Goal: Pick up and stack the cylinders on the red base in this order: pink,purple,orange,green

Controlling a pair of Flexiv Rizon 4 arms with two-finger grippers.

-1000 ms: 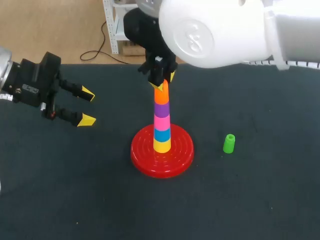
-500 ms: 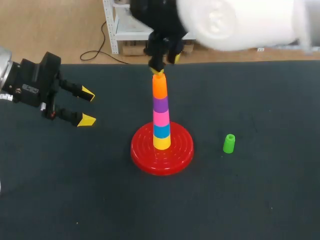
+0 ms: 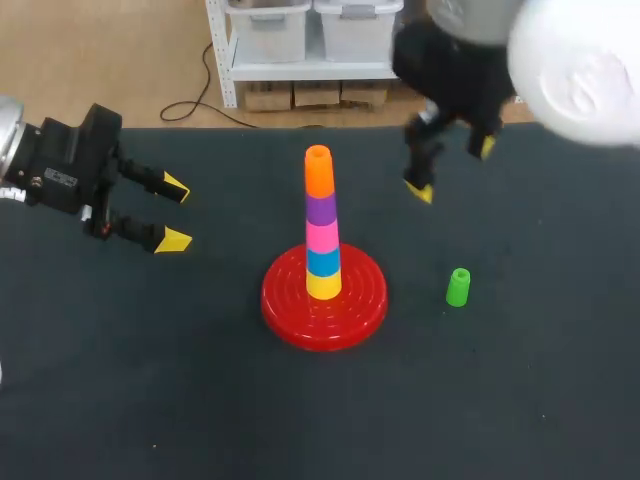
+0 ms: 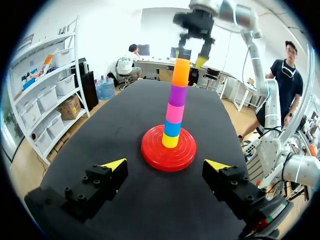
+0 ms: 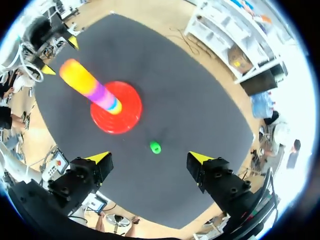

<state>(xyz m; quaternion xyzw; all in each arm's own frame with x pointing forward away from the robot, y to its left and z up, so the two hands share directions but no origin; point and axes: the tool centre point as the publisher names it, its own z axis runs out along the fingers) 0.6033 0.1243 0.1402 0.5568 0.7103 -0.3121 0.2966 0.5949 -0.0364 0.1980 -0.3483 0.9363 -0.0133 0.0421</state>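
Above green cylinder point(image 5: 155, 147), right fingers point(image 5: 100, 159) apart (empty)

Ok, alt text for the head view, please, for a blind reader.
A stack of yellow, blue, pink, purple and orange cylinders stands on the red base on the dark table. The green cylinder stands alone to its right, with the open right gripper raised beyond it; the open left gripper hangs at the left.

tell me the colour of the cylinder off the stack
Green. The loose cylinder shows best in the head view.
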